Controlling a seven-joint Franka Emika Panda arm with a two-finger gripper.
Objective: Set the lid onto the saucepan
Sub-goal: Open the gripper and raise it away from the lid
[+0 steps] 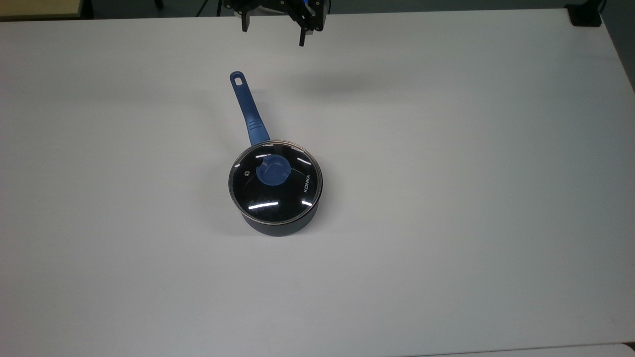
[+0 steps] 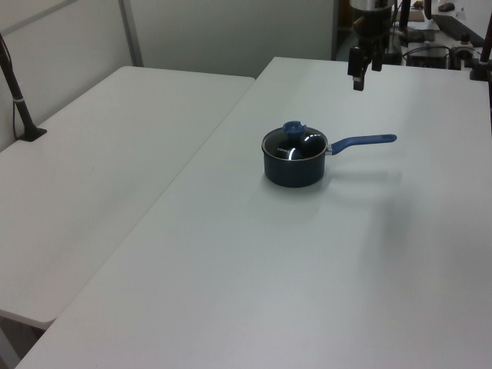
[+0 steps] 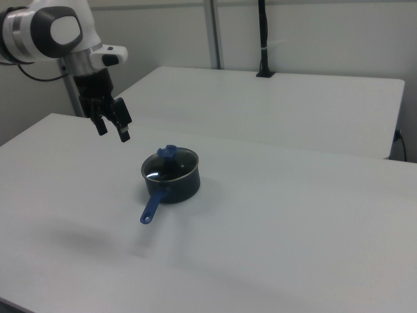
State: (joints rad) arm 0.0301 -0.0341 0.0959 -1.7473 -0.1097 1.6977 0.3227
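Note:
The glass lid (image 1: 278, 194) with its blue knob (image 1: 272, 171) lies flat on the black saucepan (image 1: 281, 227), covering its mouth. The pan's blue handle (image 1: 249, 111) points toward the top view's upper edge. The same lid (image 2: 295, 144) and pan (image 2: 293, 169) sit mid-table in the left view, and the lid (image 3: 171, 163) covers the pan (image 3: 173, 186) in the right view. My gripper (image 1: 273, 30) hangs open and empty, high in the air beyond the handle's end. It is well clear of the pan in the left view (image 2: 363, 71) and the right view (image 3: 113, 132).
The white table (image 1: 446, 198) bears the pan. A second white table (image 2: 100, 154) adjoins it, with a black clamped post (image 2: 19, 84) at its far side. A black object (image 1: 585, 15) sits at the top view's upper right corner.

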